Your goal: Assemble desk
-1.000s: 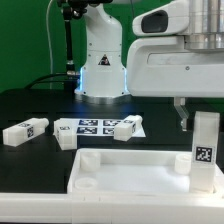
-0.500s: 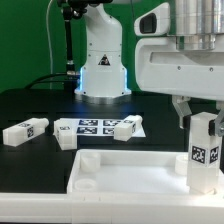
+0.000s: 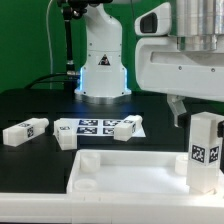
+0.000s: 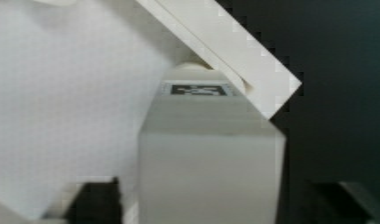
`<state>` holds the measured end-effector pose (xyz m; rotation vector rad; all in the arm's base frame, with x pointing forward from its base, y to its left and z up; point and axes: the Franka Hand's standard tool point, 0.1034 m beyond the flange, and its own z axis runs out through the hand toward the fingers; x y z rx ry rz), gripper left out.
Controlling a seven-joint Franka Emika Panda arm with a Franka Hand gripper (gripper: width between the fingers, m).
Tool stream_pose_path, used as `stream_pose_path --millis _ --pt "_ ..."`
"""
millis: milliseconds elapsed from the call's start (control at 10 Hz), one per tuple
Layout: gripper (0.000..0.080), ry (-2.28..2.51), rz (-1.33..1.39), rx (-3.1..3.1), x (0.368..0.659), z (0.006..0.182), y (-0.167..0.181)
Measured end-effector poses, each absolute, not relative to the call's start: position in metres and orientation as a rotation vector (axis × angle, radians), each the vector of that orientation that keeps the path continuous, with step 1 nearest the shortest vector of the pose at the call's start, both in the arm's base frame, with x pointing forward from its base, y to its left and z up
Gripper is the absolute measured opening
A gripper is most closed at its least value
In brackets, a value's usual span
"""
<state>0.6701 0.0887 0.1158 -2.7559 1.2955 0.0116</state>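
The white tray-like tabletop (image 3: 120, 172) lies at the front, its rim up and a round socket (image 3: 88, 158) showing at its corner on the exterior view's left. A white leg (image 3: 206, 150) with a square tag stands upright in the tabletop's corner on the exterior view's right. My gripper (image 3: 198, 112) hangs over the leg's top, open. In the wrist view the leg (image 4: 208, 150) fills the space between my dark fingers (image 4: 98, 202), with a gap on each side, and the tabletop's rim (image 4: 222, 50) runs behind it. My gripper (image 4: 213, 205) holds nothing.
Three more white legs lie on the black table behind the tabletop: one (image 3: 25, 131) at the exterior view's left, a second (image 3: 66, 137) beside it, a third (image 3: 127, 127) on the marker board (image 3: 92, 126). The robot's base (image 3: 103, 62) stands behind them.
My jaws have spread apart and let go of the upright leg. The leg stays standing in the tabletop's corner. The gripper has stayed at the same height.
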Motion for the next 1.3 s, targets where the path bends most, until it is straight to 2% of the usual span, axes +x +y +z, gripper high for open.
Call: stream_pose_path --millis 100,200,800,1300 --pt "0.0612 1.167 0.035 -2.825 0.666 0.116 0.093" --pt "0.0638 0.955 0.025 -2.907 0.665 0.115 0.097" --pt "0.0649 0.157 -0.002 -3.059 0.662 0.113 0.103" --pt "0.0649 -0.446 -0.025 -3.046 0.664 0.114 0.090"
